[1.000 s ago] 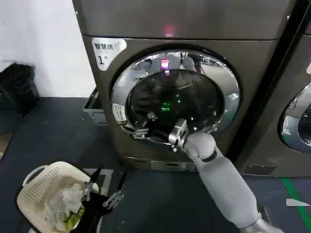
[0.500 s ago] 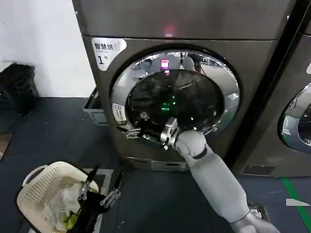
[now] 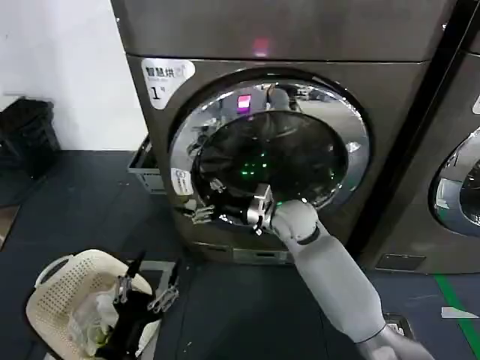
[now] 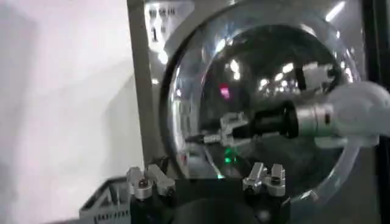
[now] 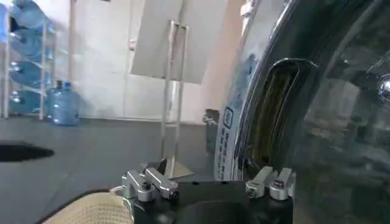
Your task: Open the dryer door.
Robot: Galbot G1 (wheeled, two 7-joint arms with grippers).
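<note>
I see my right gripper (image 3: 206,214) spread apart at the dryer door (image 3: 270,150) lower-left chrome rim; left gripper (image 3: 142,291) hangs unclenched over the laundry basket (image 3: 56,296) (dark floor (image 3: 82,202), white wall (image 3: 67,67)).

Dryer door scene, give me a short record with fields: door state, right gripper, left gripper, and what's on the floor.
door: dryer door on the machine labelled 1, left edge swung slightly out from the front
right gripper: right gripper at the door's lower left rim, fingers apart
left gripper: left gripper low over the laundry basket, open, holding nothing
floor: basket with clothes, left of the machine
</note>
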